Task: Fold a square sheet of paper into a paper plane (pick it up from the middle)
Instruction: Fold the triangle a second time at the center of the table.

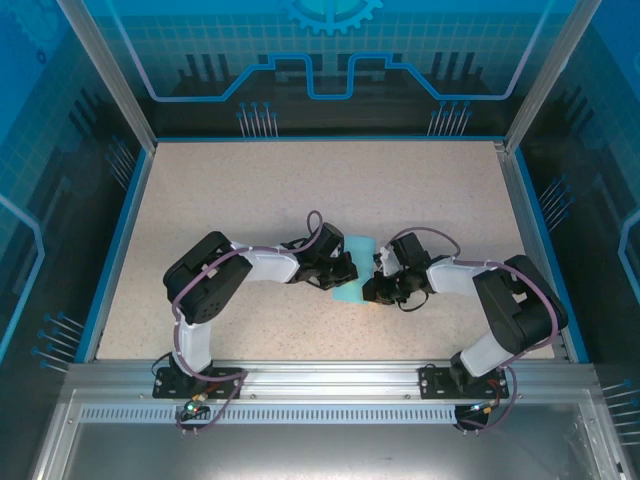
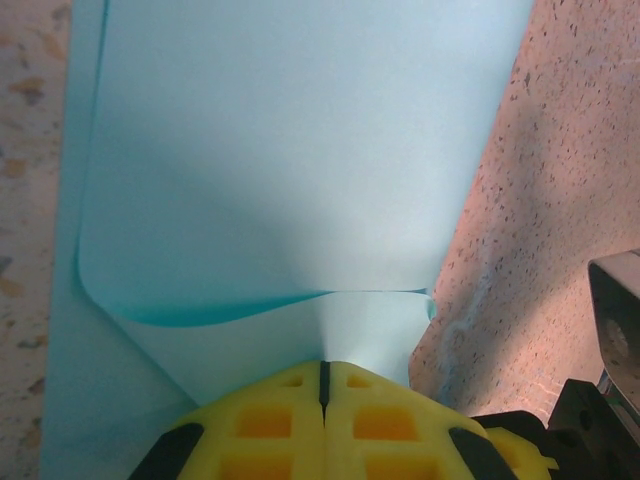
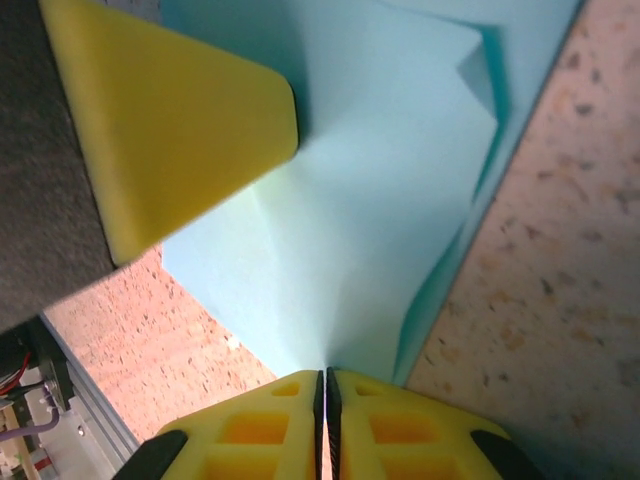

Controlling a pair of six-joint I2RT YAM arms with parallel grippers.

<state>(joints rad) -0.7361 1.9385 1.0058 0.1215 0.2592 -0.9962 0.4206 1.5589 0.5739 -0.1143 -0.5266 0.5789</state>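
Observation:
The turquoise-blue sheet of paper (image 1: 356, 268) lies folded over on the speckled table, between the two arms at mid-table. My left gripper (image 1: 343, 270) is shut on its left edge; in the left wrist view the yellow pads (image 2: 300, 415) pinch the paper (image 2: 290, 160), whose upper layer curls over. My right gripper (image 1: 377, 285) is shut on the near right edge; the right wrist view shows its pads (image 3: 290, 425) closed on the creased paper (image 3: 370, 220), with the left gripper's yellow finger (image 3: 170, 120) pressed against the sheet from the upper left.
The table (image 1: 250, 190) is ringed by a blue rim and clear walls with metal posts. An aluminium rail (image 1: 320, 375) runs along the near edge by the arm bases. Bare speckled surface stretches behind and to both sides of the paper.

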